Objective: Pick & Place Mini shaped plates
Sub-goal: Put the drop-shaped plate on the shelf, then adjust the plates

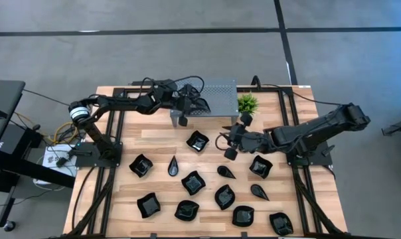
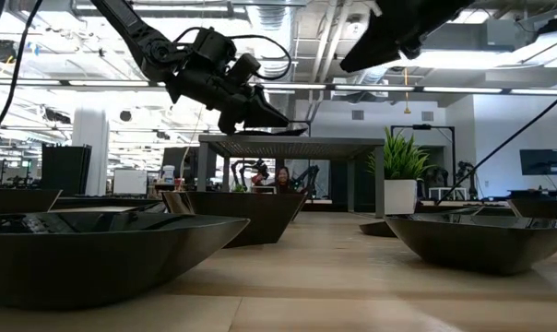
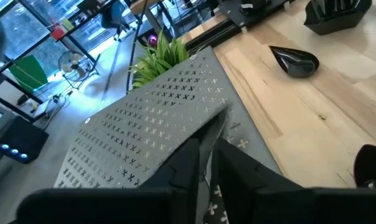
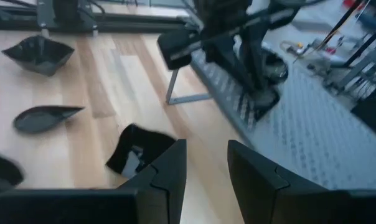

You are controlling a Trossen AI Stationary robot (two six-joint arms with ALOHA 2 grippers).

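The left hand (image 1: 192, 105) sits over the stand (image 1: 217, 98), fingers slightly parted around a plate (image 2: 271, 130) resting on the stand's top. The right hand (image 1: 228, 145), open and empty, hovers beside the stand, near the plant (image 1: 247, 103). Other plates (image 1: 192, 182) are spread over the bench (image 1: 154, 136) in front of the stand.

The left tool (image 3: 210, 163) is seen low over the grey perforated stand (image 3: 157, 118), its two dark fingers (image 3: 188, 158) set close together with a narrow gap between them. A thin dark edge is glimpsed in that gap; what it belongs to cannot be told. Green plant leaves (image 3: 160, 55) are shown past the stand's far edge, toward 12 o'clock. On the light wooden counter (image 3: 312, 99), a black teardrop-shaped plate (image 3: 294, 60) is seen toward 2 o'clock, and part of another dark plate (image 3: 370, 168) is cut off at 4 o'clock.
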